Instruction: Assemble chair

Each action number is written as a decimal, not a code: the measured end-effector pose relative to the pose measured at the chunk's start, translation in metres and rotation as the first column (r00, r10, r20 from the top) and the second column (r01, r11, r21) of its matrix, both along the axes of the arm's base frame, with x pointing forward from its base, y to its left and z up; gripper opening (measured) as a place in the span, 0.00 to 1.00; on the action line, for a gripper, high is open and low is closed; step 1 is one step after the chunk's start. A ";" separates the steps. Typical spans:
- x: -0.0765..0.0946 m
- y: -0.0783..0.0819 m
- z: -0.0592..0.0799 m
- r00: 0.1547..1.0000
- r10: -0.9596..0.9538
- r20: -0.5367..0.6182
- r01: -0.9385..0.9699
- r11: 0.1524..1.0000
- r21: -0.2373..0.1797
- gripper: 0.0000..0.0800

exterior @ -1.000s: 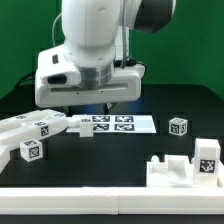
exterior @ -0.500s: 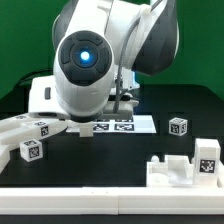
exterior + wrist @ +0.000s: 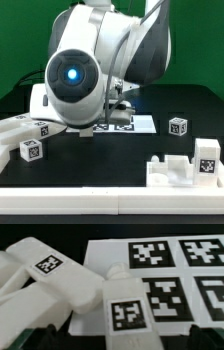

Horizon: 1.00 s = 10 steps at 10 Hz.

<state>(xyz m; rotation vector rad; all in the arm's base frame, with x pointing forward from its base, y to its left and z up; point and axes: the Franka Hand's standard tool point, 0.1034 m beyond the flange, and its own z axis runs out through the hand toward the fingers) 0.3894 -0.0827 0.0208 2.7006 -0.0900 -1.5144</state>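
Carefully, jaws wide apart and empty, centre gripper (image 3: 122,339) over tagged chair bar (image 3: 127,308), just left of centre in exterior view, then close squarely.

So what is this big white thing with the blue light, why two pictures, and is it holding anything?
It is a robot arm bending over a black table. One picture comes from a camera off to the side, the other from a camera on the arm's wrist, looking down. The white blocks with black-and-white square tags are chair pieces: several on the exterior view's left, a stepped one on its right. The flat printed sheet is the marker board. The tool stands open over one tagged piece and holds nothing.
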 end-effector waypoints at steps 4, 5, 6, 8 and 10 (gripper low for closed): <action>-0.006 -0.001 -0.011 1.000 -0.005 -0.017 0.004 1.000 -0.020 0.81; -0.006 -0.001 -0.011 1.000 -0.005 -0.017 0.005 1.000 -0.021 0.67; -0.006 -0.002 -0.011 1.000 -0.006 -0.017 0.006 1.000 -0.021 0.50; -0.004 -0.001 -0.009 1.000 0.005 -0.012 -0.005 1.000 -0.025 0.35; 0.011 0.018 0.018 0.998 0.055 0.019 -0.054 0.998 -0.033 0.36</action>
